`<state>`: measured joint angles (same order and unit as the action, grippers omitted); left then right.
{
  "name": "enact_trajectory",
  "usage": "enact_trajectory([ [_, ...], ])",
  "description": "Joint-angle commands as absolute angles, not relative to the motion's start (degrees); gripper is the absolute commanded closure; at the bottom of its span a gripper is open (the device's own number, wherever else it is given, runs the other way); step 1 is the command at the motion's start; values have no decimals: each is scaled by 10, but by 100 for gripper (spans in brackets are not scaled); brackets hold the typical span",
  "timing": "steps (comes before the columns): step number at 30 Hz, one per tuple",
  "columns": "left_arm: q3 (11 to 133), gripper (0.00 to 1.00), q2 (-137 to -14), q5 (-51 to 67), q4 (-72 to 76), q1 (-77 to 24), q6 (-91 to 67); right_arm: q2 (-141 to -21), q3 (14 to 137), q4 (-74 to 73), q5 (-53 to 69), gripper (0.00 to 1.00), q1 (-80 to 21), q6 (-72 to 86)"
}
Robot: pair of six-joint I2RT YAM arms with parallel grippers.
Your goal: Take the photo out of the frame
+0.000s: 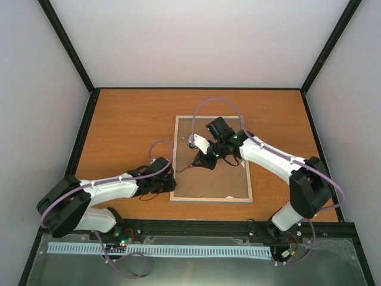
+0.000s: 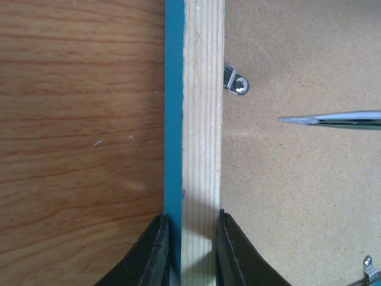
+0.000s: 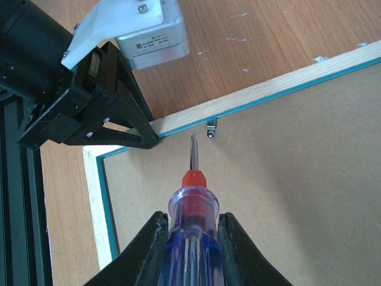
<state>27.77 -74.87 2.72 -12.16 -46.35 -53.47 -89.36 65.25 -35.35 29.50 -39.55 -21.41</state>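
Observation:
The frame (image 1: 212, 199) lies face down on the table, its pale wood rim (image 2: 202, 119) and turquoise edge showing. A plain brown backing board (image 2: 297, 190) fills it, and the photo is hidden underneath. My left gripper (image 2: 190, 238) is shut on the frame's left rail, one finger on each side; the top view shows the left gripper (image 1: 171, 179) at that edge. My right gripper (image 3: 191, 229) is shut on a screwdriver (image 3: 192, 196) with a clear blue and red handle. Its blade points at a small metal clip (image 3: 211, 128) near the rail.
The screwdriver tip (image 2: 309, 120) hovers over the backing board near one clip (image 2: 237, 82); another clip (image 2: 369, 267) sits lower right. The left arm's body (image 3: 77, 101) stands close to the blade. Orange wood table (image 1: 131, 125) surrounds the frame, with enclosure walls around it.

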Motion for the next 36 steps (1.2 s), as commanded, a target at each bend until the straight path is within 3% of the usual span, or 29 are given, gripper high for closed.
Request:
enact_trajectory([
  [1,262,99,-758,44,-97,-472,-554,-908,678,-364,299,97,-407,-208],
  [36,246,99,-757,49,-65,-472,-556,-955,699,-353,224,97,-416,-180],
])
